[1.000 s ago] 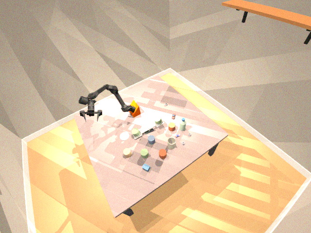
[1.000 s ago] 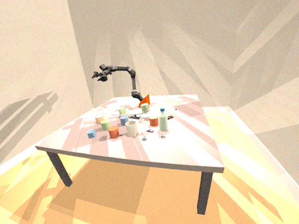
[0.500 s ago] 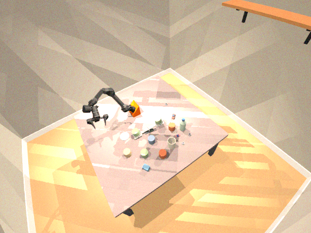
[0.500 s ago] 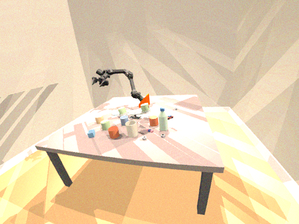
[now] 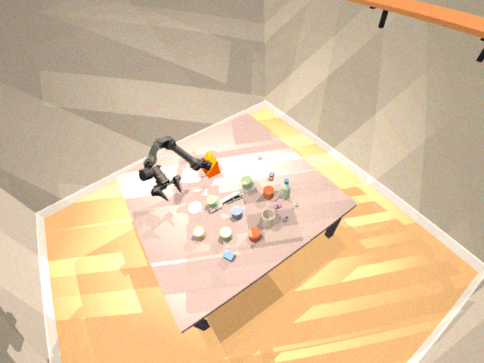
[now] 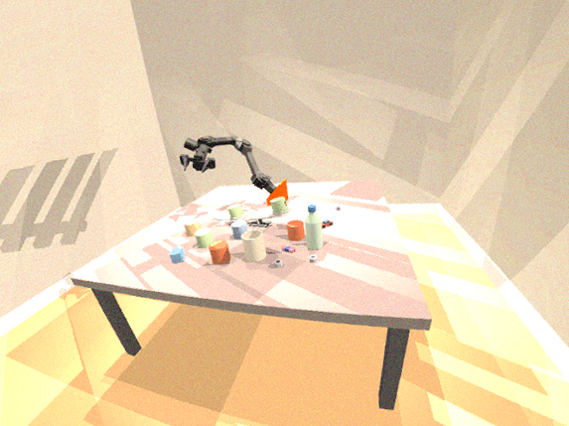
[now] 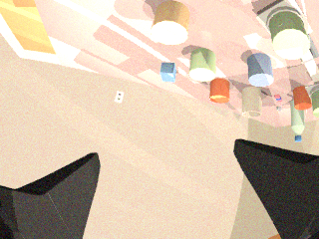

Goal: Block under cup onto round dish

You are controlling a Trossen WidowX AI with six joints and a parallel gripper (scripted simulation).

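Two green cups stand on the ends of the small balance [image 5: 232, 197] [image 6: 259, 217]. The cup at the dish end [image 5: 212, 201] [image 6: 235, 212] [image 7: 289, 36] is nearer the arm's fingers; the other cup [image 5: 246, 182] [image 6: 278, 206] is at the far end. Which end is lower is too small to tell. The block is hidden from view. The round white dish [image 5: 194, 207] lies beside the near end of the balance, with no cup above it. My gripper [image 5: 174, 195] [image 6: 194, 170] [image 7: 169, 154] is open and empty, high and off to the side of the cups.
An orange wedge [image 5: 211, 165] [image 6: 278, 193] stands by the arm's base. Around the balance's other side are a blue cup [image 5: 237, 212], a yellow cup [image 5: 199, 233], a loose green cup [image 5: 225, 234], red cups, a beige mug [image 5: 268, 218], a bottle [image 5: 285, 190] and a blue cube [image 5: 228, 255].
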